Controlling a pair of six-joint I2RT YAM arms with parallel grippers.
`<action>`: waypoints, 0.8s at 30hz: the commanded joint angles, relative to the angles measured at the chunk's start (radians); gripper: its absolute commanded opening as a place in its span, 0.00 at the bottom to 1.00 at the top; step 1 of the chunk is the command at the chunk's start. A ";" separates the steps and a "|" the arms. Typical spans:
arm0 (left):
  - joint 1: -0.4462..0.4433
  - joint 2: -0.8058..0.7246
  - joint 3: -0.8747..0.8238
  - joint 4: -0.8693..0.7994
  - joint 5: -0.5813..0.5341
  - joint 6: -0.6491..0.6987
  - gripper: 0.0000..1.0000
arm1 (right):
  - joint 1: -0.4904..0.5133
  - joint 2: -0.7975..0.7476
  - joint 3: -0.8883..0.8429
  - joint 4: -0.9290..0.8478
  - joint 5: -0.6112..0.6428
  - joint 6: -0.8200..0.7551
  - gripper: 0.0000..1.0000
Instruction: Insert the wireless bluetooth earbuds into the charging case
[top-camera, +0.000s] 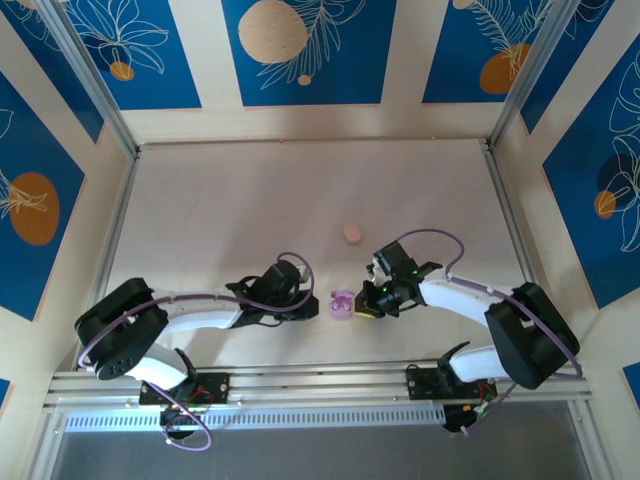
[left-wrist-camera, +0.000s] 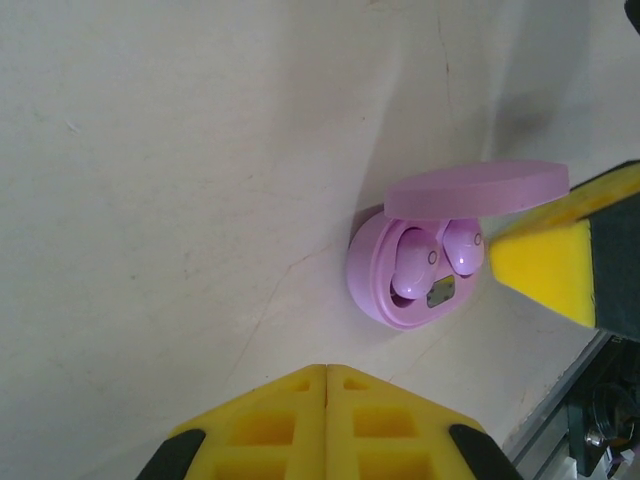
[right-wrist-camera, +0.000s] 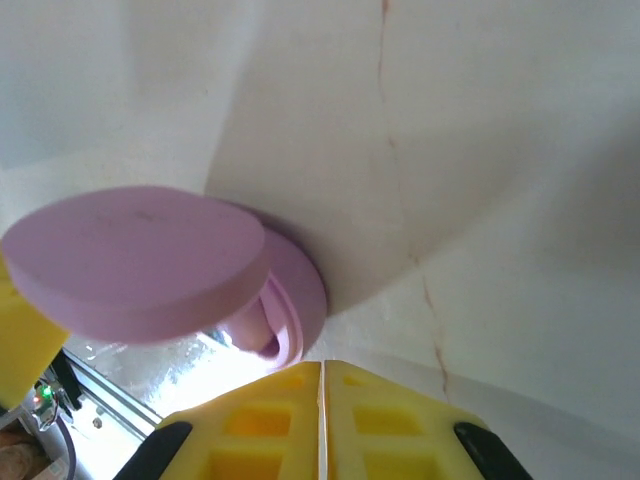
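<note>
The purple charging case (left-wrist-camera: 372, 285) lies on the table with its lid (left-wrist-camera: 478, 190) hinged up. Two purple earbuds (left-wrist-camera: 412, 262) sit side by side in its wells. In the top view the case (top-camera: 342, 304) lies between the two grippers. My left gripper (left-wrist-camera: 327, 368) is shut with nothing in it, a short way from the case's front. My right gripper (right-wrist-camera: 321, 365) is also shut and holds nothing. It sits close to the right side of the case. One of its yellow fingers (left-wrist-camera: 545, 268) shows beside the case.
A pale pink oval case (top-camera: 351, 233) lies closed on the table, farther back from the purple one. The metal rail (top-camera: 320, 385) with both arm bases runs along the near edge. Panel walls enclose the other three sides.
</note>
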 joint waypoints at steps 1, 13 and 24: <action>-0.010 0.014 0.027 -0.013 0.006 -0.001 0.04 | 0.002 -0.073 -0.013 -0.089 0.024 0.017 0.11; -0.011 0.029 0.031 -0.001 0.019 -0.012 0.03 | -0.145 -0.128 0.146 -0.220 -0.006 -0.129 0.15; -0.041 0.040 0.031 0.006 0.043 -0.030 0.04 | -0.127 0.134 0.310 -0.164 -0.108 -0.197 0.20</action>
